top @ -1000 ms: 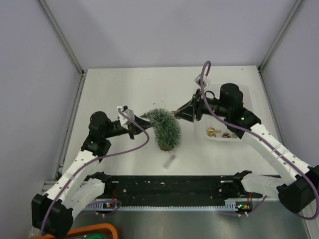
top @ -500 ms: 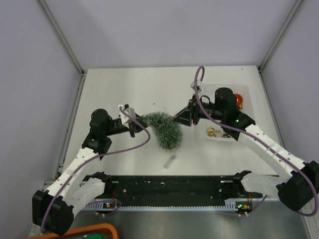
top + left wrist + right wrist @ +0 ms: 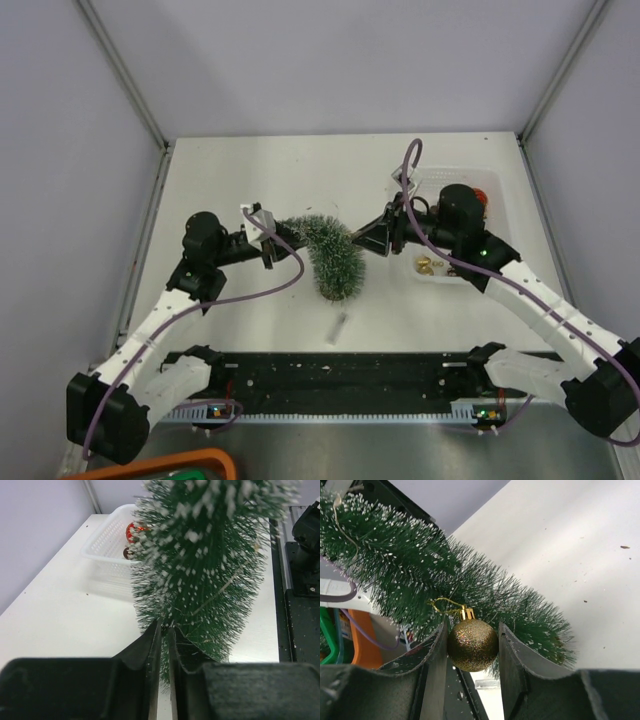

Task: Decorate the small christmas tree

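Top view: I log both arms reaching inward over the white worktop (image 3: 300, 180), left hand (image 3: 272, 249) and right hand (image 3: 355, 238) flanking the small christmas tree (image 3: 332, 262), bristly green, arched over at centre. Left wrist: black fingers (image 3: 145, 650) a thin slit apart at the frosted bristles; whether they grip, I cannot tell. Right wrist: right hand clamped on a glittery gold bauble (image 3: 472, 645), round, against the bristles.

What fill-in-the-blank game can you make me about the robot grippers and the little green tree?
1. The round glittery bauble pinched in the right gripper is coloured ___.
2. The left gripper pinches the tip of the small dark green bottle-brush christmas tree, which is ___ over sideways, not straight.
3. The shiny bauble in the white plastic basket is coloured ___.
Missing words: gold; bent; red.
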You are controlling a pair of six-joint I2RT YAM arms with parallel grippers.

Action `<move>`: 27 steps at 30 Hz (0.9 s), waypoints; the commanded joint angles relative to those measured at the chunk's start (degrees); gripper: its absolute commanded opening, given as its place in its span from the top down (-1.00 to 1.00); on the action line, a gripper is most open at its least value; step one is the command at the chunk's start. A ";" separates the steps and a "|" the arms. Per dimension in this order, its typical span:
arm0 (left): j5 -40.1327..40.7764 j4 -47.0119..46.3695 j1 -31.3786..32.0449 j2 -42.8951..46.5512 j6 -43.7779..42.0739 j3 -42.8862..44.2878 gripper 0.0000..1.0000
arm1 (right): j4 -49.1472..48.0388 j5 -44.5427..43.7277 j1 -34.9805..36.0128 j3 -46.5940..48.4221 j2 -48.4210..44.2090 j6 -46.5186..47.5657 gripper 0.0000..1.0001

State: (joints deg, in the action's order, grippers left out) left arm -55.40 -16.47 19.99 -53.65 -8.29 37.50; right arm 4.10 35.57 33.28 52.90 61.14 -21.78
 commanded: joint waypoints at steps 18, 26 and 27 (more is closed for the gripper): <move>-2.70 26.92 -6.89 8.73 -9.46 6.80 -0.86 | -6.56 -6.04 0.82 -2.63 -1.55 -2.65 0.68; -2.88 27.91 -8.56 13.65 -3.06 7.24 -0.79 | -7.17 -5.78 0.65 -2.89 -2.61 -3.27 0.69; -2.88 25.81 -8.56 13.74 -0.26 6.98 -0.72 | -7.35 -5.78 0.74 -2.89 -2.61 -3.36 0.69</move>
State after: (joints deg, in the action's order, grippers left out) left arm -56.84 11.75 11.70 -41.39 -14.74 42.37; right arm 0.36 29.76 33.28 49.82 60.42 -24.36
